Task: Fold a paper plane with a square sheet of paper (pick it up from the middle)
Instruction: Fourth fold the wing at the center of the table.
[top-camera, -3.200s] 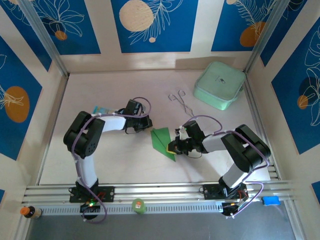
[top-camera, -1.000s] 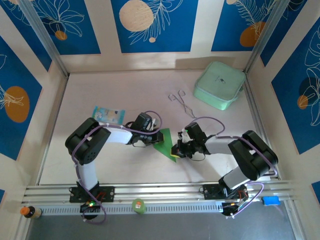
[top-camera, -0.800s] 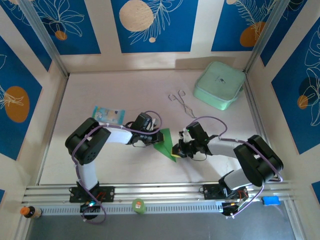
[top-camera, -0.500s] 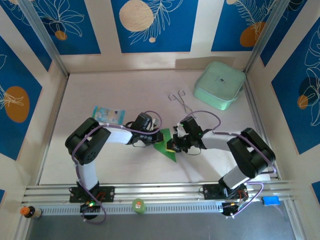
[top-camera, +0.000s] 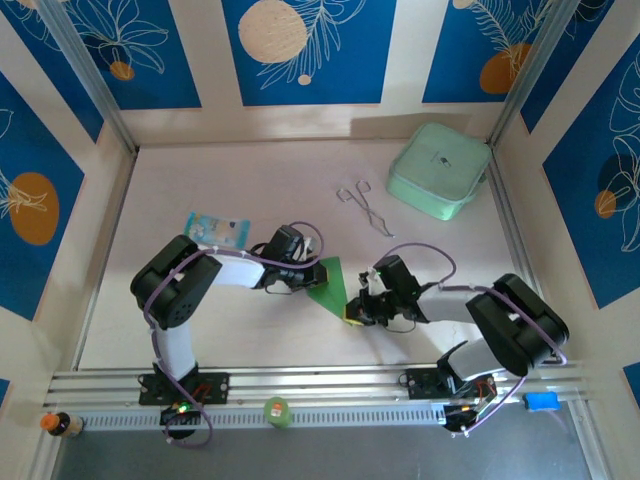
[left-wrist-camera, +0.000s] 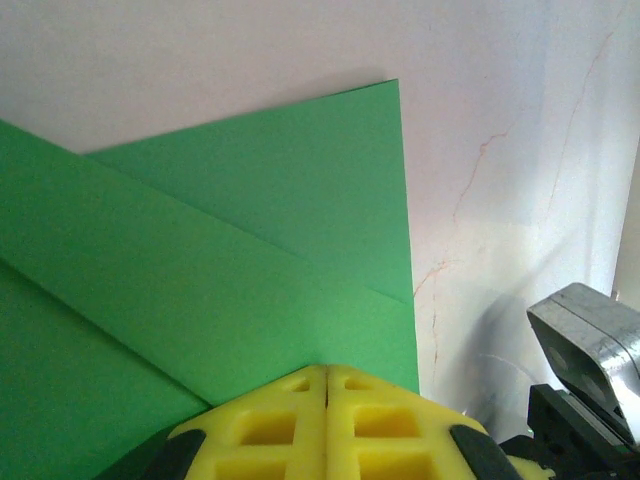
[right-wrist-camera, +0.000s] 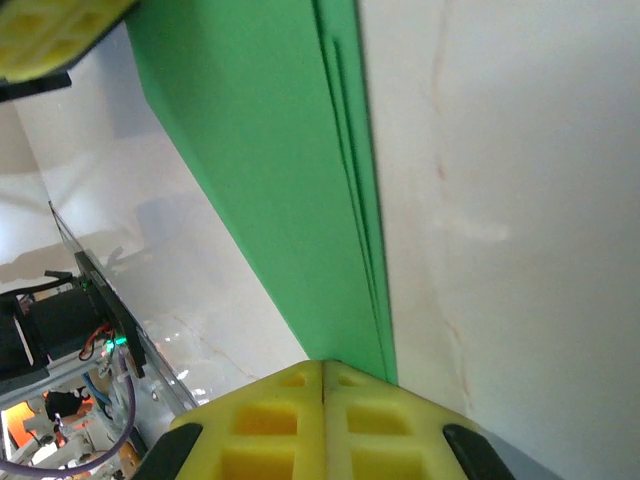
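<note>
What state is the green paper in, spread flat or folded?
Folded: the green paper lies in overlapping layers with diagonal flap edges, and overhead it is a narrow triangle, not a square.

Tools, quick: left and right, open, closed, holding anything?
Left tool: closed, tips on the folded green paper, most likely gripping it.
Right tool: closed, tips at the paper's folded edge, no grip seen.

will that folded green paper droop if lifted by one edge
Probably droops a little: the folded green paper looks thin, though the stacked layers along its long edge should stiffen it. Likely very light, so a nudge could slide it across the smooth table; the shut left gripper and right gripper sit at its edges.
</note>
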